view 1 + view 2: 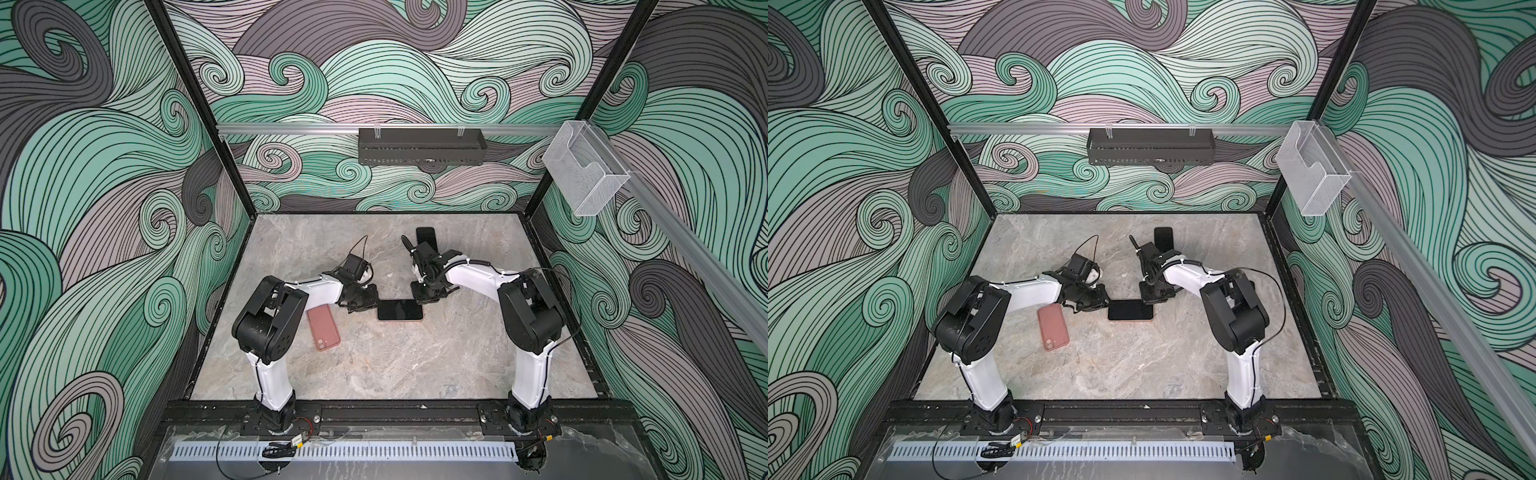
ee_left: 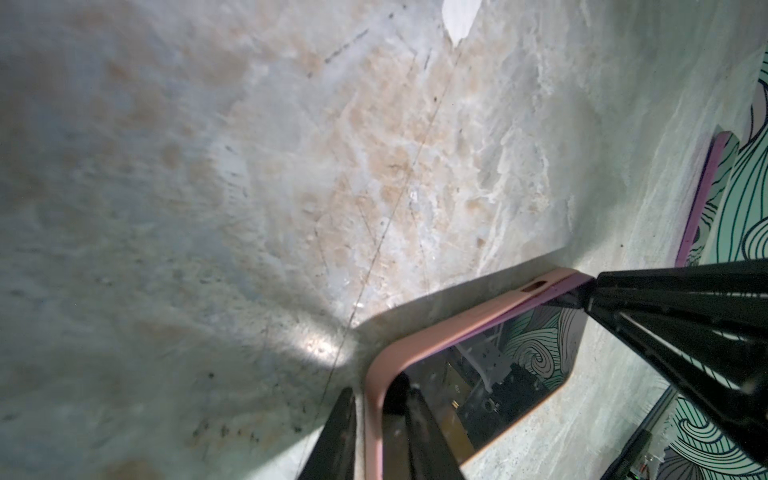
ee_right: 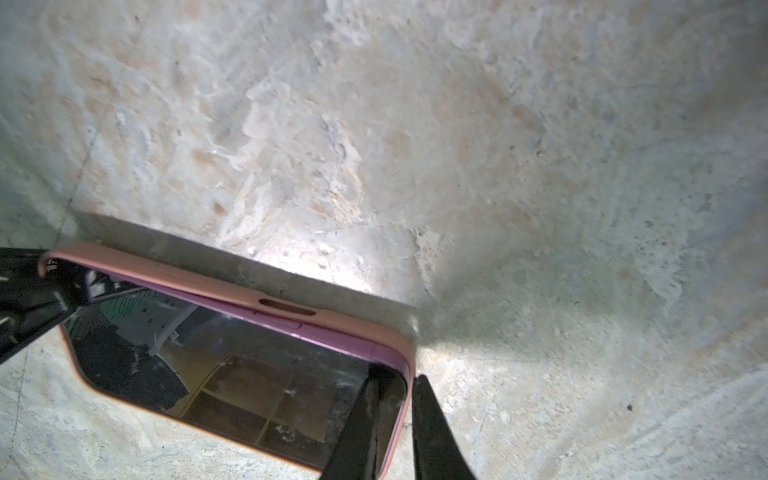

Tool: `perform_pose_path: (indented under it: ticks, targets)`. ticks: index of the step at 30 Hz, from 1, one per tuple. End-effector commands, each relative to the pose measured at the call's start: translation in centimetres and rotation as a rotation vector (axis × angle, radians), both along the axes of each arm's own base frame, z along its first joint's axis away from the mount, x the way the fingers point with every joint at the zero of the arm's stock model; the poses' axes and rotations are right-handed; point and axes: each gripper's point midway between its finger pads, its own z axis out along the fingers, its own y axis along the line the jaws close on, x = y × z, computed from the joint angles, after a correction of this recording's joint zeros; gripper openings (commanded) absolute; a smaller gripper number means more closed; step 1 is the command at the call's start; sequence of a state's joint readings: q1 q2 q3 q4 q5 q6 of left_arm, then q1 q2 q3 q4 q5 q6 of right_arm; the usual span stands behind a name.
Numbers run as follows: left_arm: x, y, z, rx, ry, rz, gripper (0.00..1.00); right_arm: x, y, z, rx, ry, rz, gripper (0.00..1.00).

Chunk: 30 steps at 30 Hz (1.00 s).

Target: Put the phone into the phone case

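The phone (image 1: 400,310) (image 1: 1130,310) lies screen up in the middle of the table, inside a pink phone case whose rim (image 2: 457,324) (image 3: 187,274) wraps its purple edge. My left gripper (image 1: 372,306) (image 2: 374,386) stands at its left short end, nearly closed. One finger is on the screen (image 2: 498,374) and the other just outside the rim, with a sliver of table showing between them. My right gripper (image 1: 417,297) (image 3: 399,374) is shut on the rim at the far right corner, one finger on the screen (image 3: 249,365), one outside.
A second pink case (image 1: 323,327) (image 1: 1053,327) lies back up beside the left arm. A dark phone (image 1: 426,237) (image 1: 1163,237) lies behind the right wrist. On the walls hang a black tray (image 1: 419,146) and a clear box (image 1: 582,174).
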<state>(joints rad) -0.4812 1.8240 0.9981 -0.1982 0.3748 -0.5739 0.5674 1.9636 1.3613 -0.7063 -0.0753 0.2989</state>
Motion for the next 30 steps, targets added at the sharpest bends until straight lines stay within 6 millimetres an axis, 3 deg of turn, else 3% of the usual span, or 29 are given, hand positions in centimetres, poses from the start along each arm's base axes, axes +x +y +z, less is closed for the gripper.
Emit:
perform_pose_path:
  ticks: [1, 8, 22, 30]
  targets:
    - [-0.3, -0.1, -0.4, 0.016, 0.013, -0.019, 0.23, 0.0, -1.9, -1.2, -0.094, 0.011, -0.014, 0.18]
    - [-0.5, -0.2, -0.7, 0.005, 0.023, -0.013, 0.23, -1.1, -2.3, -2.4, -0.115, 0.063, -0.01, 0.15]
    - [-0.7, -0.3, -0.7, -0.002, 0.028, -0.017, 0.2, -5.1, -3.8, -7.0, -0.232, 0.201, -0.016, 0.13]
    - [-1.0, -0.1, -0.8, -0.007, 0.029, -0.014, 0.2, -6.0, -4.2, -8.4, -0.273, 0.23, -0.016, 0.12]
